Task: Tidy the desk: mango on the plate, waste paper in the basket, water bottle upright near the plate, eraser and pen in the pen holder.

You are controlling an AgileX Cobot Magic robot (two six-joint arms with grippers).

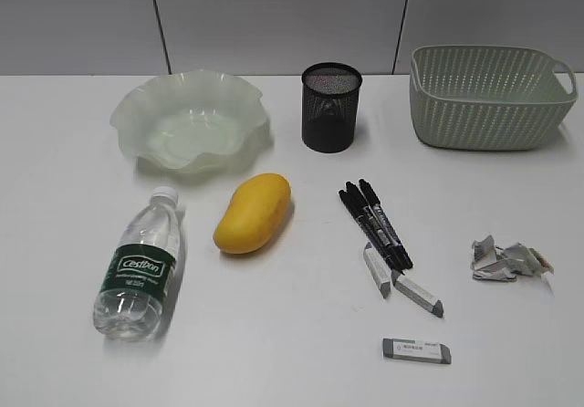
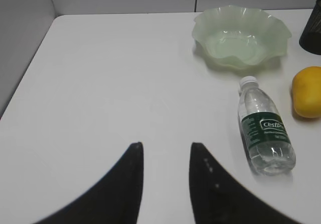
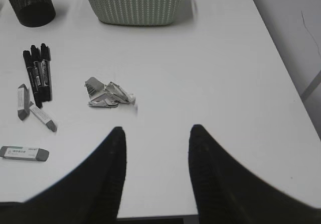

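While both tools stand partly open and hold nothing, the left tool (image 2: 165, 156) and right tool (image 3: 156, 138) are seen above bare white table (image 1: 274, 352). The smooth yellow-orange mango (image 1: 253, 213) is found lying just before the pale green ruffled glass plate (image 1: 189, 120), beside the clear plastic water bottle (image 1: 140, 266) (on its side). The crumpled grey-white waste paper (image 1: 507, 259) is seen well apart from the sage-green perforated basket (image 1: 488, 95).
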